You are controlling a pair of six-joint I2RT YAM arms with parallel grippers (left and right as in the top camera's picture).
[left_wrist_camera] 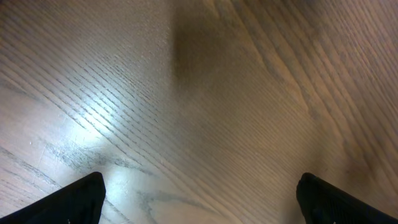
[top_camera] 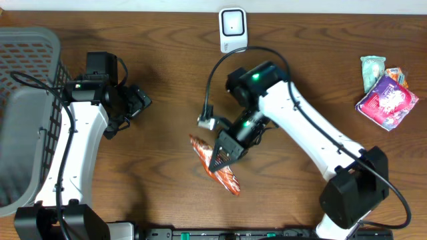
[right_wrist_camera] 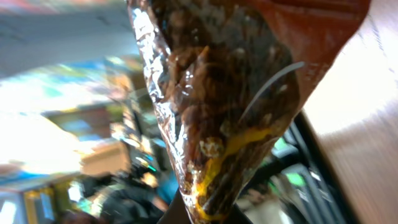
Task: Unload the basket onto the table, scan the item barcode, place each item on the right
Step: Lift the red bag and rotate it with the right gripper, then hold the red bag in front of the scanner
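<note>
Across dark wood-grain table (top_camera: 167,53): white scanner (top_camera: 232,30), grey mesh basket (top_camera: 30,50).

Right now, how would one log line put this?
right gripper: shut on snack packet | left gripper: open, empty | white scanner: packet not there yet

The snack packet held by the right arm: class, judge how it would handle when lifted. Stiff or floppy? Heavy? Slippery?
Probably floppy: the snack packet is thin, crinkled film over lumpy contents. Likely light for its size, since a single pinch by the right fingers seems enough to hold it. Its glossy surface suggests it could slip under a loose grip.
</note>
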